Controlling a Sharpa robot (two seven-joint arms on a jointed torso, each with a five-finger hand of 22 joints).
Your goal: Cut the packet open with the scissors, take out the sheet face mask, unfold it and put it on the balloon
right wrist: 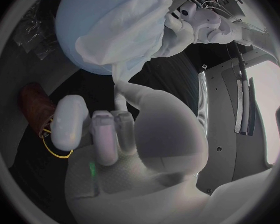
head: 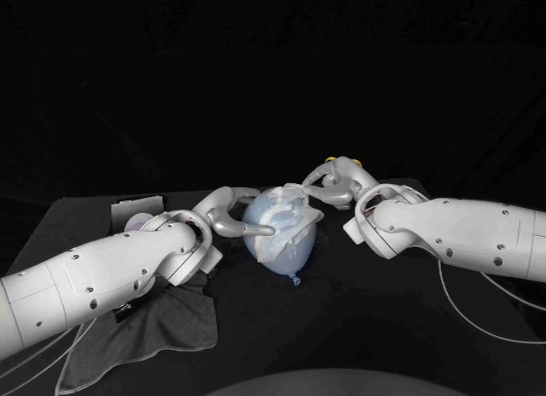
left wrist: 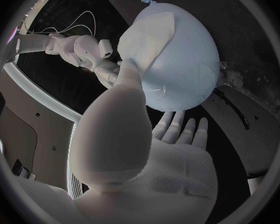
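Mid-table, the balloon sat with the mask draped over its top. Left hand cupped the balloon, thumb pressing on the mask. Right hand had a fingertip on the mask's edge, but I couldn't tell if it actually gripped it.

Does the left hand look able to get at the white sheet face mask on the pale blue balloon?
Likely yes: the left hand touches the mask on the balloon, nothing between.
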